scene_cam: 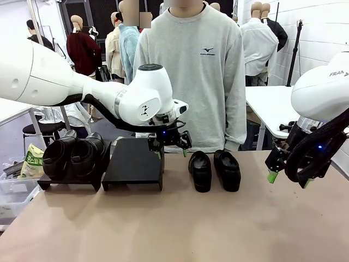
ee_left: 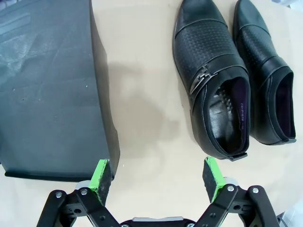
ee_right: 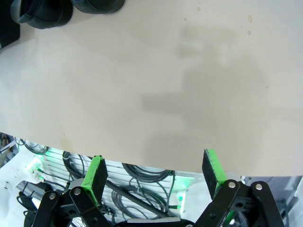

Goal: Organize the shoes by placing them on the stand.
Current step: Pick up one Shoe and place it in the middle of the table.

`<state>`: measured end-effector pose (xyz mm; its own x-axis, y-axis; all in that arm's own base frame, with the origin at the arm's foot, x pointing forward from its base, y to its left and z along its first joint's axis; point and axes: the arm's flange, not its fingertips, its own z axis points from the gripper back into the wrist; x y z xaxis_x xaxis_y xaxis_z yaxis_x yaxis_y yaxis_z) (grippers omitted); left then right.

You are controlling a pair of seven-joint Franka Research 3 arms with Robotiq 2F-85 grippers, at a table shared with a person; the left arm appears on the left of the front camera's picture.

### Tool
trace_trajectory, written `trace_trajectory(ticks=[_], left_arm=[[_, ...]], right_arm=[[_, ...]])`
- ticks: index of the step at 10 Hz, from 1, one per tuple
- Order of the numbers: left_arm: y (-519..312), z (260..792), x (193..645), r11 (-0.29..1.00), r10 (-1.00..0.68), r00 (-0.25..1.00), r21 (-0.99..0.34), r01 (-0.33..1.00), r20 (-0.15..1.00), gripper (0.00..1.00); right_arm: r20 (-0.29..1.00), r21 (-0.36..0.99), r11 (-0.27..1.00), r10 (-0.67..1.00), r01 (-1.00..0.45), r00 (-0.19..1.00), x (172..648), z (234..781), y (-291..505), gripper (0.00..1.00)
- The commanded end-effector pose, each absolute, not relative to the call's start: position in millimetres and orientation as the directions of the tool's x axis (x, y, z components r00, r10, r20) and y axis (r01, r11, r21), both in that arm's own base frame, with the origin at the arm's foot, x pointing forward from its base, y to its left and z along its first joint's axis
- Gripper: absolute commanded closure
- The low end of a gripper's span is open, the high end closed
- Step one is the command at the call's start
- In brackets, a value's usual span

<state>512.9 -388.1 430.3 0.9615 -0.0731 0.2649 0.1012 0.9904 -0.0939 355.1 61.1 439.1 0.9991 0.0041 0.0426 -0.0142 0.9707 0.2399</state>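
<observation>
Two black shoes (scene_cam: 73, 155) sit side by side on the left black stand (scene_cam: 49, 183). The second stand (scene_cam: 133, 164) beside it is bare. Another pair of shoes (scene_cam: 200, 170) (scene_cam: 227, 169) lies on the table to its right, toes away from me. My left gripper (scene_cam: 172, 154) hangs open over the gap between the bare stand and this pair, holding nothing. In the left wrist view its gripper (ee_left: 158, 177) has the stand (ee_left: 47, 85) on one side and the buckled shoe (ee_left: 213, 90) and its mate (ee_left: 267, 80) on the other. My right gripper (scene_cam: 288, 180) (ee_right: 156, 172) hovers open at the table's right side.
A person in a grey sweatshirt (scene_cam: 199, 71) stands at the far edge behind the shoes. A clear bin with a bag (scene_cam: 32, 161) sits off the table's left. The right wrist view shows the tan tabletop (ee_right: 142, 85), its edge, and cables (ee_right: 142, 177) below.
</observation>
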Motion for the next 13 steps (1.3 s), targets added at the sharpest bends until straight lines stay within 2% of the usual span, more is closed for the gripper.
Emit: trace_trajectory(ticks=[1, 5, 11, 13], left_arm=[[-393.4, 430.1, 515.7, 0.993, -0.038, 0.968, -0.101, 0.065, 0.247, 0.00], [-435.8, 400.7, 548.5, 0.993, -0.066, 0.985, -0.083, 0.080, 0.158, 0.00], [-456.6, 388.9, 563.5, 0.994, -0.037, 0.989, -0.097, 0.051, 0.142, 0.00], [-447.0, 405.8, 551.5, 0.992, -0.063, 0.986, -0.096, 0.079, 0.158, 0.00]], right_arm=[[0.042, 0.239, 0.971, 0.008, -0.018, 0.999, 355.3, 438.3, 61.3, 0.00], [0.042, 0.239, 0.971, 0.008, -0.018, 0.999, 355.3, 438.3, 61.3, 0.00], [0.042, 0.239, 0.971, 0.008, -0.018, 0.999, 355.3, 438.3, 61.3, 0.00], [0.042, 0.239, 0.971, 0.008, -0.018, 0.999, 355.3, 438.3, 61.3, 0.00]])
